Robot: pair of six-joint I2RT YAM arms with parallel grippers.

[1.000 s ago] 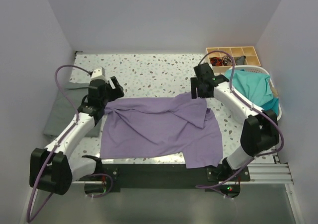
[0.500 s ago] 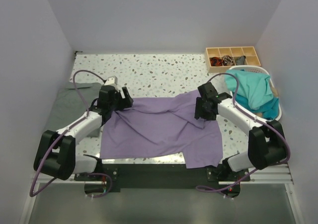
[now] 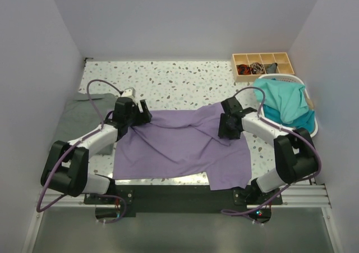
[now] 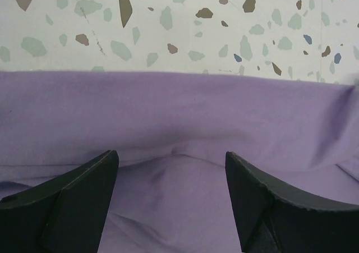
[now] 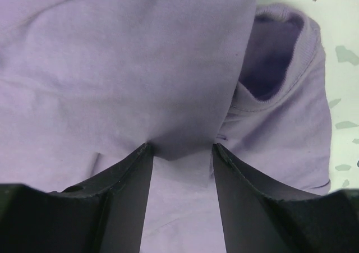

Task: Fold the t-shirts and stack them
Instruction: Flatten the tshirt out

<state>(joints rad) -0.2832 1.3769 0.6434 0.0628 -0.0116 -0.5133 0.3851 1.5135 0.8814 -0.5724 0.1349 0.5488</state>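
Across the near half of the tabletop [image 3: 185,82] lies the lavender t-shirt [image 3: 179,146], rumpled, with one corner drooping over the near edge. It looks soft, light and floppy, best pinched at hems or folds. Over its far hem the left claw [image 4: 171,157] stands apart. The right claw [image 5: 180,146] stands part open over a pleat beside a ribbed opening; whether that is the collar or a sleeve is unclear.

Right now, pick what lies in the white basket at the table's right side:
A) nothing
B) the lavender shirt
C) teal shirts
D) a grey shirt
C: teal shirts drape over the white basket, while the lavender shirt lies spread outside it.
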